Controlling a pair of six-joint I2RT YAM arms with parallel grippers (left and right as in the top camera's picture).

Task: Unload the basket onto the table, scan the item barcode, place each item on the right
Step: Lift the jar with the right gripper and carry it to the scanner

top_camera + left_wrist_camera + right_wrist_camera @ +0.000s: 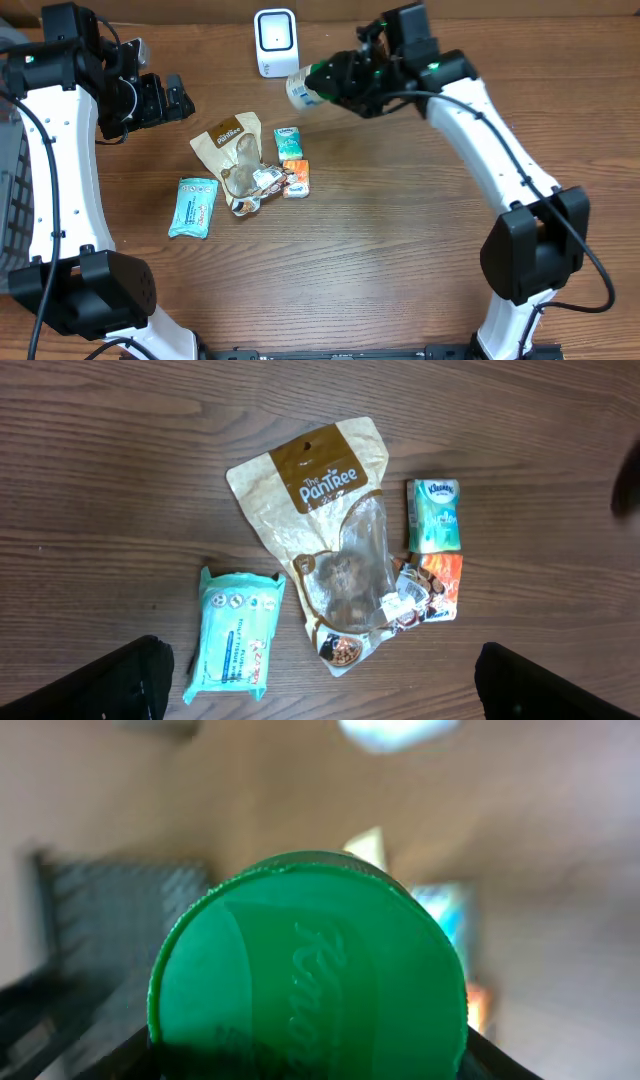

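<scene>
- The right end effector (pixel 335 82) is closed around a small bottle (pixel 298 90). It grips the bottle at its green cap (pixel 305 990) and holds it clear of the desk (pixel 400 250).
- The bottle's free end points away from this end effector toward a white scanner (pixel 275 40). The scanner stands just beyond the bottle's tip, near it but apart.
- As I judge it, the item has been picked up and brought to the scanner. What is left is turning its barcode to the scanner's window and getting a read.
- No barcode can be seen in any view, so I cannot tell whether it faces the scanner.
- The left end effector (pixel 163 98) is wide open and holds nothing. It hangs above a cluster of other goods, which lie ahead of its spread fingers in the wrist view.
- A tan pouch (pixel 325 530) with a clear window reads "The PanTree".
- A small green and white tissue pack (pixel 437 515) just beside the pouch appears to read "Kleenex".
- An orange packet (pixel 440 585) lies touching the tissue pack. Its print is too small to read.
- A teal pack (pixel 236 632) lies on the pouch's other side, and its print is also too small to read.
- The green cap carries raised script beginning "Kno". The rest is unclear.
</scene>
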